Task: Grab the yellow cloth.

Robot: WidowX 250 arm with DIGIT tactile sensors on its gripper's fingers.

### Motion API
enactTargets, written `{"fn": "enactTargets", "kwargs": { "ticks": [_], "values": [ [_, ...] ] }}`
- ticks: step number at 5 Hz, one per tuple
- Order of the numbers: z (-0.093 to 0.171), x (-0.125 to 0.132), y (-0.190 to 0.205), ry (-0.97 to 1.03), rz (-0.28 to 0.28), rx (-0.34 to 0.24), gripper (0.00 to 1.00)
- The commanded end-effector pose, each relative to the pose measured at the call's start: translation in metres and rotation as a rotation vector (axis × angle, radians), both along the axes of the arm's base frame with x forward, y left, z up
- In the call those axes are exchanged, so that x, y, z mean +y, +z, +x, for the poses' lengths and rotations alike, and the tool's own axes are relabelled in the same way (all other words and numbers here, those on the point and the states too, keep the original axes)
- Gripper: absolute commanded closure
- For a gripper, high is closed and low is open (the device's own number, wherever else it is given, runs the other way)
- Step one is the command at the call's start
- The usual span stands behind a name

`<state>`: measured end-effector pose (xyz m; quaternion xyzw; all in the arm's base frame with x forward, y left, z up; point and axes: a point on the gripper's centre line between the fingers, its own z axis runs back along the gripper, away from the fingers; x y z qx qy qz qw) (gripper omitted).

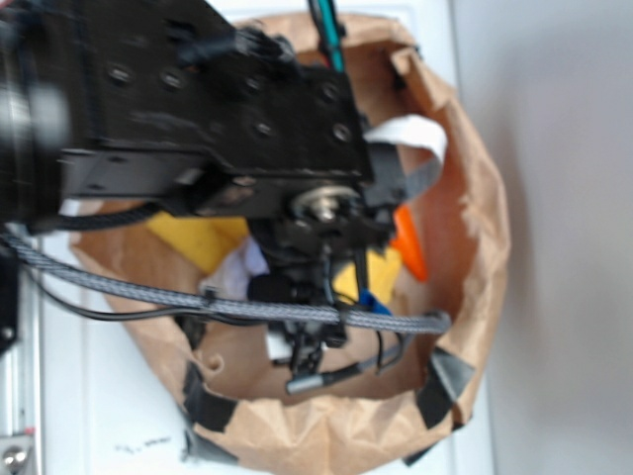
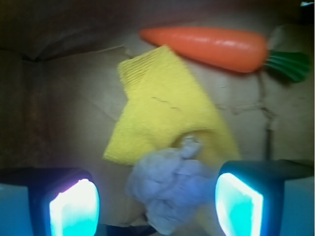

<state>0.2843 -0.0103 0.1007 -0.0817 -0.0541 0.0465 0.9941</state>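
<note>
Inside a brown paper bag (image 1: 465,247) with its rim rolled down and patched with black tape, the robot arm (image 1: 218,109) reaches downward, and its gripper (image 2: 156,201) hangs above the bag's floor. From the wrist view the two fingers (image 2: 74,206) stand wide apart, holding nothing, their pads glowing pale blue at the bottom corners of the picture.

Between those fingers, and lower down, sits a crumpled off-white paper wad (image 2: 170,189). It lies on the near end of the yellow cloth (image 2: 165,113), covering part of that end. The cloth is a fuzzy, folded rag spread flat on the brown paper floor, running from under the wad up toward the far side, where its upper corner comes just beside an orange toy carrot (image 2: 206,46). The carrot lies on its side along the back wall of the bag, its green leafy top (image 2: 290,64) pointing to the right edge of the wrist view.

From the exterior view the arm hides most of the bag's contents: patches of yellow show on both sides of the black wrist, and a strip of the orange carrot shows to its right. A braided grey cable (image 1: 247,307) crosses in front of the bag. The bag stands on a white worktop (image 1: 109,406).
</note>
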Motion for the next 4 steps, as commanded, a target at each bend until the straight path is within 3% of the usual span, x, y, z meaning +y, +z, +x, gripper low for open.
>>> {"fn": "enactTargets", "kwargs": {
  "ticks": [1, 2, 3, 4],
  "values": [
    [0.041, -0.012, -0.017, 0.075, 0.109, -0.084, 0.00],
    [0.055, -0.011, -0.026, 0.128, 0.141, -0.093, 0.00],
    [0.056, -0.010, -0.038, 0.115, 0.177, -0.186, 0.00],
    [0.040, -0.015, -0.035, 0.080, 0.204, -0.318, 0.00]
  ]
}}
